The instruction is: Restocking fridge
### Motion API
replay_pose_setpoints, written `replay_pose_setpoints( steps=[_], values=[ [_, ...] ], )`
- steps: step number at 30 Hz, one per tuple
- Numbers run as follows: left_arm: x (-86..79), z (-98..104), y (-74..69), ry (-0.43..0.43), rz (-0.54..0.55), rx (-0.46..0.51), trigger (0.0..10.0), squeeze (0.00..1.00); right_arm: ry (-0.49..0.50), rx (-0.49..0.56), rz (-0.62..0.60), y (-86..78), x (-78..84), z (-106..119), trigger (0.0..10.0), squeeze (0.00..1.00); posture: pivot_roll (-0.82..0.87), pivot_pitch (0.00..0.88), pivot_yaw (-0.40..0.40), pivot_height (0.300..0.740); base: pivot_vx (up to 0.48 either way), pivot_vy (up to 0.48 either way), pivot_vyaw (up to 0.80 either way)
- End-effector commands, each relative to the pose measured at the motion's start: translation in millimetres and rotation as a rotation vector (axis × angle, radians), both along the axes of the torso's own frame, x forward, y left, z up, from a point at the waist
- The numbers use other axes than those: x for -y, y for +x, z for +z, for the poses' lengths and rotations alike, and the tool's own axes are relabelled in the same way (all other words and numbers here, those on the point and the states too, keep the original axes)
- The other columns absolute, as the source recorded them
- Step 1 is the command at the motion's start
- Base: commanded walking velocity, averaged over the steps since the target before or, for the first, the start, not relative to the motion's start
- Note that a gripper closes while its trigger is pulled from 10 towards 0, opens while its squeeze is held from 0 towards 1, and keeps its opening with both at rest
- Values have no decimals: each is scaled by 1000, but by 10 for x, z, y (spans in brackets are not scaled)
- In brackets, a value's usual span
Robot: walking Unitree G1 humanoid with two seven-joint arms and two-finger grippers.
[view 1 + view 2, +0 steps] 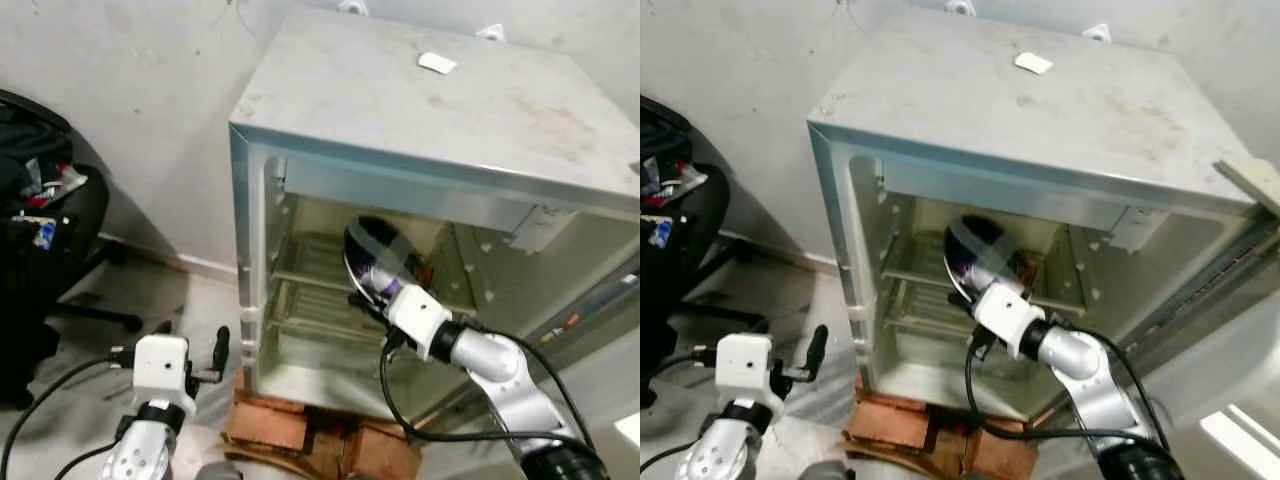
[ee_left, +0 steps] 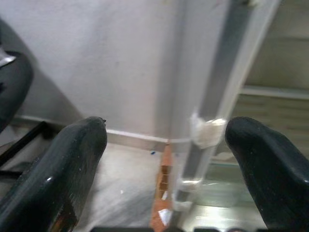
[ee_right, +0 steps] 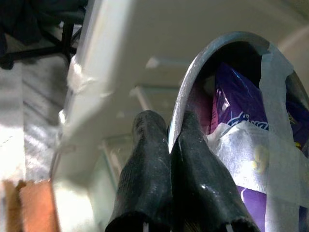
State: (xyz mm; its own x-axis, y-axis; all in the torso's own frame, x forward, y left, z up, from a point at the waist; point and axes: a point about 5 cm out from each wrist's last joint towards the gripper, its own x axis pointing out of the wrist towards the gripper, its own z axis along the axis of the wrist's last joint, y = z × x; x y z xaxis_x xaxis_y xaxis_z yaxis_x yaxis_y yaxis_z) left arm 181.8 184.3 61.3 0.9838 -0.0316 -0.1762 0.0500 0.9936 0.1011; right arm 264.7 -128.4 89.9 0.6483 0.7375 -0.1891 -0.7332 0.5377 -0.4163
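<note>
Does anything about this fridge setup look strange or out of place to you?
Yes. The small fridge stands on stacked bricks rather than the floor. The bowl pinched at its rim by the right hand is crossed with tape strips over purple packets.

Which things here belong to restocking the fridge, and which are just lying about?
For the job:
small open silver fridge
metal bowl of purple packets, pinched by the right tool

Lying about:
black office chair
stacked red bricks
small white tag
</note>
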Motion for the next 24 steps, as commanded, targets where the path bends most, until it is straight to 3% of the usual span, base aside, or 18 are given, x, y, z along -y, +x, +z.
replay_pose_setpoints(
  steps=[1,7,11,14,17,24],
  values=[
    [-28,-24,-25,9,9,-18,10000,0,-4,21,28,4,-39,32,10000,0,102,70,-112,740,0,0,0],
    [-23,-29,-43,17,19,-21,10000,0,-28,21,70,29,-96,2,10000,0,113,75,-113,740,0,0,0],
    [-31,-25,-85,33,32,-28,10000,0,-63,21,130,113,-223,-35,10000,0,130,91,-120,740,0,0,0],
    [-39,22,-110,37,35,-25,10000,0,-8,-23,117,275,-358,-17,10000,0,160,135,-146,740,0,0,0],
    [-125,34,-195,50,72,-34,10000,0,-75,25,189,399,-510,29,10000,0,172,164,-159,740,0,0,0],
    [-140,52,-365,76,75,-63,10000,0,-142,21,196,721,-715,182,10000,0,213,216,-168,740,0,0,0]
  ],
)
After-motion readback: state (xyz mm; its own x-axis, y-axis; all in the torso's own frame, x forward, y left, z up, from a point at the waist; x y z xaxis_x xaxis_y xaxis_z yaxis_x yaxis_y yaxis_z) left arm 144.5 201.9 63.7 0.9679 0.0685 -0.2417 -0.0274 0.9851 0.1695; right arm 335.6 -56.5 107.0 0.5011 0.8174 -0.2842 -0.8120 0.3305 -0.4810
